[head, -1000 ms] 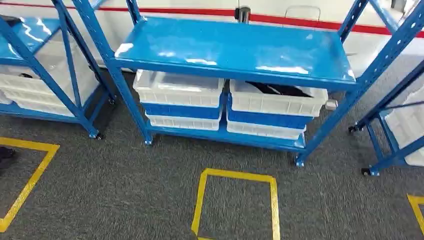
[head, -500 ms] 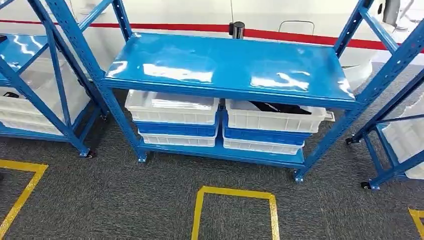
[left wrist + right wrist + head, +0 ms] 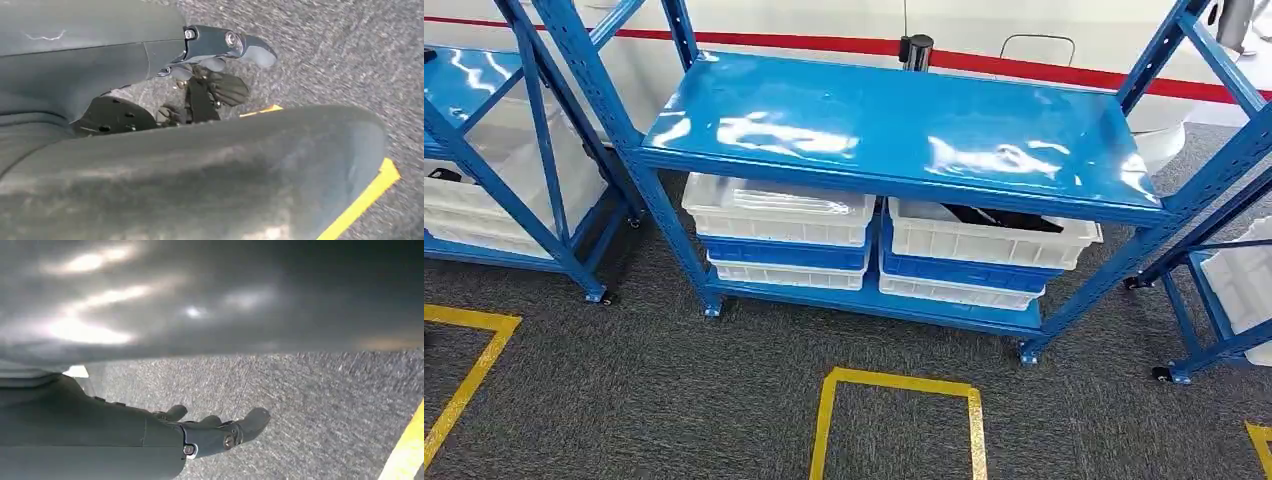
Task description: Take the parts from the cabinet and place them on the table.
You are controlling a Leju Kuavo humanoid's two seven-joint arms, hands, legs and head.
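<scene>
Our view has shifted slightly against the blue steel shelving rack (image 3: 894, 125); we are still approaching. Dark parts (image 3: 1004, 216) lie in the upper right white plastic crate (image 3: 989, 240) under its shelf. Left hand (image 3: 212, 75) and right hand (image 3: 210, 432) hang released, grasping nothing.

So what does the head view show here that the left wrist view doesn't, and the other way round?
Head view only: the blue rack, white bins stacked on its lower shelf, dark parts in the top right bin, and neighbouring racks at each side.

Left wrist view only: the left hand, hanging over the floor and holding nothing, its dark fingers partly curled.

Both: grey carpet with yellow tape marked on it.
</scene>
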